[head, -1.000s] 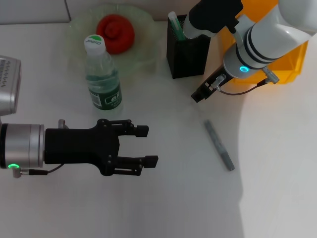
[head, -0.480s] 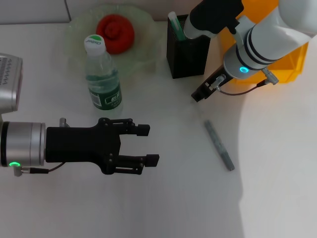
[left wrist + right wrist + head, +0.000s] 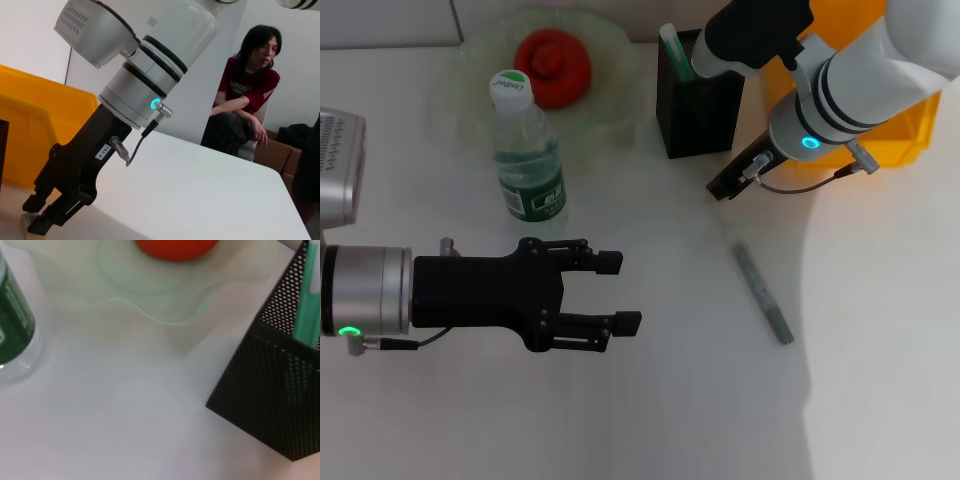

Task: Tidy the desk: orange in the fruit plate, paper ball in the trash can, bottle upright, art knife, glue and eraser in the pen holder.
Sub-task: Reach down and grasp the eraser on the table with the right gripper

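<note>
The left gripper (image 3: 623,292) occupies the lower left of the head frame, extended horizontally above the bare white desk (image 3: 650,400). Its two black fingers are spread apart with nothing between them.

The right gripper (image 3: 720,190) is in the upper right of the head frame, lowered to the desk surface just below and to the right of the pen holder (image 3: 698,105). In the left wrist view the right gripper (image 3: 35,220) appears at the lower left of the frame with its fingers drawn close around a small tan block, the eraser (image 3: 26,220), which sits at the fingertips right at the desk surface. Whether the eraser is lifted clear of the desk cannot be determined.

The orange (image 3: 553,65) lies in the fruit plate (image 3: 610,95) at the upper centre of the head frame. The bottle (image 3: 525,150) stands upright, white cap on top, just below the orange and overlapping the near rim of the plate. The pen holder stands to the right of the plate and holds a green stick-like item (image 3: 675,52) leaning at its left side. The trash can (image 3: 895,130) is at the upper right edge, largely covered by the right arm.

A slim grey art knife (image 3: 762,293) lies flat on the desk at centre right, angled diagonally, well apart from both grippers.

In the right wrist view, the pen holder (image 3: 280,390) fills the right side, the fruit plate (image 3: 165,300) the upper centre, the orange (image 3: 175,247) the top edge, and the bottle (image 3: 12,325) the left edge.
</note>
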Tool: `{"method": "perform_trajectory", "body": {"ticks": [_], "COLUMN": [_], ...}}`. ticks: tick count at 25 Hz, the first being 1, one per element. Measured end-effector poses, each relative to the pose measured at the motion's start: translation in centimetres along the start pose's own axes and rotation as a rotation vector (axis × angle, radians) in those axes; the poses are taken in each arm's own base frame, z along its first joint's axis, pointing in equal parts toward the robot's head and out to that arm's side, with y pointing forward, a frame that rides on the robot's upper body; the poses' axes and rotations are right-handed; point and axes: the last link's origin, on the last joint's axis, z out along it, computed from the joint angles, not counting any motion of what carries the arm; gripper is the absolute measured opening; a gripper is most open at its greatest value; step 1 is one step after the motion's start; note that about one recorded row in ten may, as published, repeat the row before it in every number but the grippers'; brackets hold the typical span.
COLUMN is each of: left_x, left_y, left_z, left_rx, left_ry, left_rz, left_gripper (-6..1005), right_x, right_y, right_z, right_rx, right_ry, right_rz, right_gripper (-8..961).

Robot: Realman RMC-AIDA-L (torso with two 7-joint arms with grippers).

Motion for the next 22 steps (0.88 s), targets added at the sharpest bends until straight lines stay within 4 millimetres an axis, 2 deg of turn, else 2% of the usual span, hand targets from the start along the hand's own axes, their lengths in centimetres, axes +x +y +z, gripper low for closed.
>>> {"method": "perform_trajectory", "body": {"ticks": [2,8,16,21,22], "left_x": [0.00,0.02,-0.01,0.04,0.07], "left_y": [0.00,-0.04,-0.10,-0.13,-0.14], "left_z": [0.00,-0.05,-0.10,-0.06,-0.05], "left_rx": [0.000,0.004,0.010,0.010,0.010], "left_ry": [0.000,0.003,0.004,0.005,0.005], "left_rz": [0.000,-0.001,-0.001,0.002,0.003], "left_gripper": [783,783,783,783,783], "right_x": [-0.07,-0.34,-0.49,-0.45,-0.44], "right_y": [0.09,0.19,0.05,0.00,0.00], "right_z": [-0.04,-0.42,-0.92,-0.93,-0.91], "right_rx": [-0.006,-0.017,-0.018,-0.016,-0.014], "right_ry": [-0.004,-0.019,-0.033,-0.023,-0.022], "right_rz": [0.001,0.006,0.004,-0.002,-0.004], "right_gripper": [351,348,238,244,274]}}
